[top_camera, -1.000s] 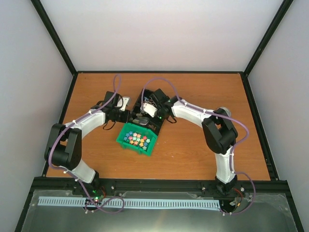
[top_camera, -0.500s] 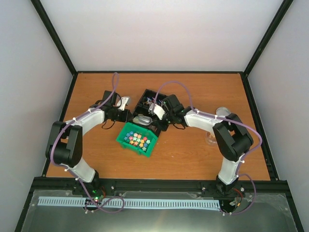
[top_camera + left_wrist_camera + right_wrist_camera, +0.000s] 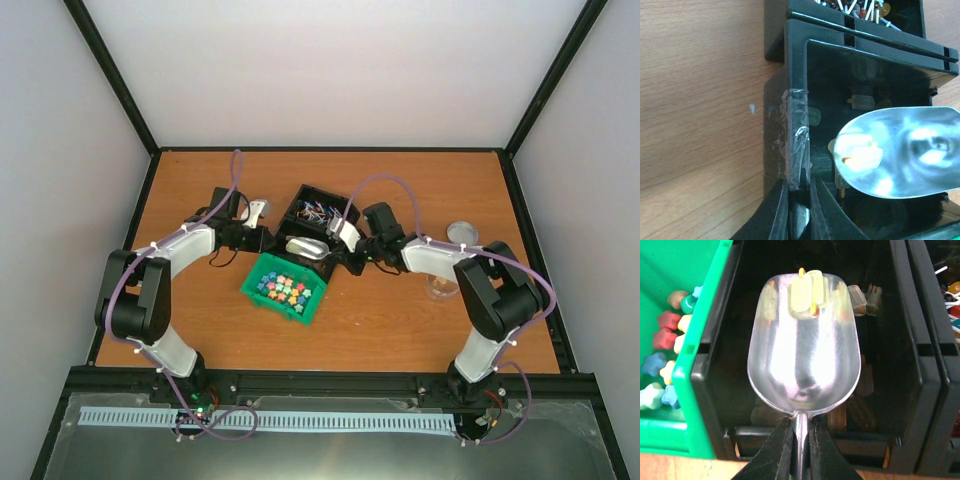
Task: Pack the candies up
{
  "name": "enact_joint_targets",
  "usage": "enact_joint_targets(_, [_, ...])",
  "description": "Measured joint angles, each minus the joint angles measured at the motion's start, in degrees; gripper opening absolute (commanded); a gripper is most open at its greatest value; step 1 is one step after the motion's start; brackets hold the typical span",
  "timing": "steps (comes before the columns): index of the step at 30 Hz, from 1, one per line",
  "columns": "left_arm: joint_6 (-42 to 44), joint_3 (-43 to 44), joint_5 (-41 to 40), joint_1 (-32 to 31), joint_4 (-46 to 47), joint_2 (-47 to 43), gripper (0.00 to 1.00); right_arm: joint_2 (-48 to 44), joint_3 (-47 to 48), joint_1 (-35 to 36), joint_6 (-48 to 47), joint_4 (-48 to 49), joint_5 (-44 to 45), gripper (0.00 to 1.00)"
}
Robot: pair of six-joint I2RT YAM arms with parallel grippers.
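Observation:
The candies (image 3: 318, 210) fill the far black bin; they also show in the left wrist view (image 3: 860, 7) and at the right edge of the right wrist view (image 3: 952, 295). My right gripper (image 3: 800, 432) is shut on the handle of the metal scoop (image 3: 802, 355), held level over the near black bin (image 3: 890, 365). Two pale yellow pieces lie at the scoop's tip. My left gripper (image 3: 799, 187) is shut on the near black bin's taped left wall (image 3: 795, 145). The scoop also shows in the left wrist view (image 3: 910, 150) and the top view (image 3: 305, 247).
A green bin (image 3: 312, 304) with coloured star-shaped pieces (image 3: 665, 335) touches the near black bin's front. A few pale and brownish pieces lie on that black bin's floor (image 3: 862, 292). A clear cup (image 3: 440, 288) and a round lid (image 3: 462, 231) stand at the right.
My right arm has swung out to the right, drawing its wrist back. The scoop stays over the near black bin. The left arm has not moved.

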Motion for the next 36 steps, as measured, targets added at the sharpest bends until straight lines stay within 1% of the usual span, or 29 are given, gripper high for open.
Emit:
enact_joint_targets(10, [0.0, 0.0, 0.4, 0.4, 0.1, 0.2, 0.01, -7.5, -9.0, -2.0, -2.0, 11.4, -3.2, 0.03])
enact_joint_targets(14, [0.0, 0.0, 0.5, 0.5, 0.1, 0.2, 0.01, -9.6, -10.2, -2.3, -4.4, 13.5, -3.0, 0.03])
enact_joint_targets(20, [0.3, 0.0, 0.5, 0.5, 0.2, 0.2, 0.01, -14.3, -10.7, -2.6, -10.2, 12.8, -1.9, 0.03])
enact_joint_targets(25, [0.6, 0.0, 0.8, 0.5, 0.2, 0.2, 0.01, -17.0, -7.9, -5.6, -12.6, 5.2, -2.7, 0.03])
enact_joint_targets(30, [1.2, 0.0, 1.0, 0.5, 0.0, 0.2, 0.01, -20.4, -2.7, -11.1, -15.6, -7.0, -3.9, 0.03])
enact_joint_targets(36, [2.0, 0.2, 1.0, 0.5, -0.3, 0.2, 0.01, -27.2, 1.9, -21.7, -22.0, -24.8, -9.3, 0.03])
